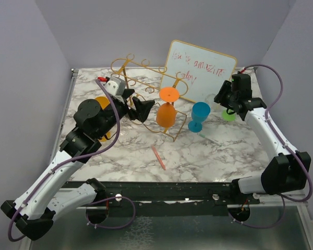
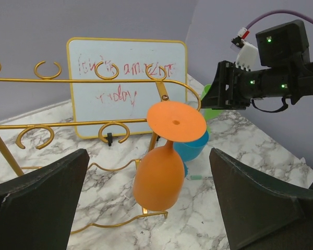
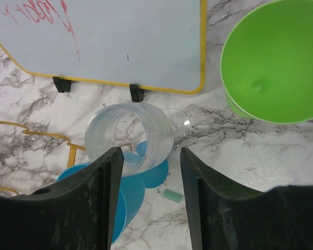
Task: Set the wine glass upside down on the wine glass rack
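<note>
Left arm [image 1: 57, 172]: lower left of top view, reaching toward frame centre.
Left gripper [image 1: 141, 108]: spread wide, empty, just left of orange wine glass [image 1: 167, 108].
Orange wine glass: centre frame, hanging on wine glass rack [image 1: 138, 78], foot up, bowl down.
Right gripper [image 1: 225, 101]: upper right, beside whiteboard [image 1: 201, 70].
Left wrist view: fingers [image 2: 36, 208] at both lower corners; orange wine glass centre, blue glass [image 2: 195, 148] behind.
Right wrist view: jaws parted, clear wine glass [image 3: 130, 135] between them at centre, contact unclear; green glass [image 3: 274, 62] upper right.
</note>
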{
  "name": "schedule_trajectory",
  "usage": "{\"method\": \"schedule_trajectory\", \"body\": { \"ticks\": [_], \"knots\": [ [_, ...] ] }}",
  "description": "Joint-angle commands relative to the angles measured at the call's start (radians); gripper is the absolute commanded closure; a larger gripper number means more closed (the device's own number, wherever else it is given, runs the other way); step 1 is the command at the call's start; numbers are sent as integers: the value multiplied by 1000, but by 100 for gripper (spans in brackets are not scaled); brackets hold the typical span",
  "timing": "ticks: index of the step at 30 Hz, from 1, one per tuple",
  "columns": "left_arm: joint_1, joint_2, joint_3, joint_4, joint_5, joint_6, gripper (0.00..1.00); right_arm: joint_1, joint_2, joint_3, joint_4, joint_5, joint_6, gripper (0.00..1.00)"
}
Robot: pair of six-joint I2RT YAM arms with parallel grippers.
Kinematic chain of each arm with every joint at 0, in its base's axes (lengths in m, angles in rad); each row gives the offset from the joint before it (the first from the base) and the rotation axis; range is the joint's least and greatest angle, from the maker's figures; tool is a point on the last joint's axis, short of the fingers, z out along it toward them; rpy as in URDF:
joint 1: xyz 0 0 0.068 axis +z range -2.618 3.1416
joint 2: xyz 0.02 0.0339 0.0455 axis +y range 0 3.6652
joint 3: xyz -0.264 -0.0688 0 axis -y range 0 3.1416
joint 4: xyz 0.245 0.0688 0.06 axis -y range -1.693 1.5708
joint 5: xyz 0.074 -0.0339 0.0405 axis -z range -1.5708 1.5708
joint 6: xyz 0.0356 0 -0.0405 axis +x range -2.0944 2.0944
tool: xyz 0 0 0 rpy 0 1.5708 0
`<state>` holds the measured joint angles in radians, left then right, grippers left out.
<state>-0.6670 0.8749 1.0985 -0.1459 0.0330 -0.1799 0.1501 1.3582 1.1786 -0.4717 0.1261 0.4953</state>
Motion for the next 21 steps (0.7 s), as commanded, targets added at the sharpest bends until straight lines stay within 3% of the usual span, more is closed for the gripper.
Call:
{"method": "schedule_trajectory", "body": {
  "ticks": [1,7,11,21],
  "knots": [
    [1,22,44,-11,-26,-5,1,22,68,53,-6,72,-22,48],
    [1,47,55,-11,-26,7,1,32,153,122,-72,78,-56,56],
    [1,54,59,-24,-48,57,1,47,219,190,-162,110,-96,73],
    [1,50,67,-26,-43,72,1,79,198,256,-259,201,-135,99]
  ]
}}
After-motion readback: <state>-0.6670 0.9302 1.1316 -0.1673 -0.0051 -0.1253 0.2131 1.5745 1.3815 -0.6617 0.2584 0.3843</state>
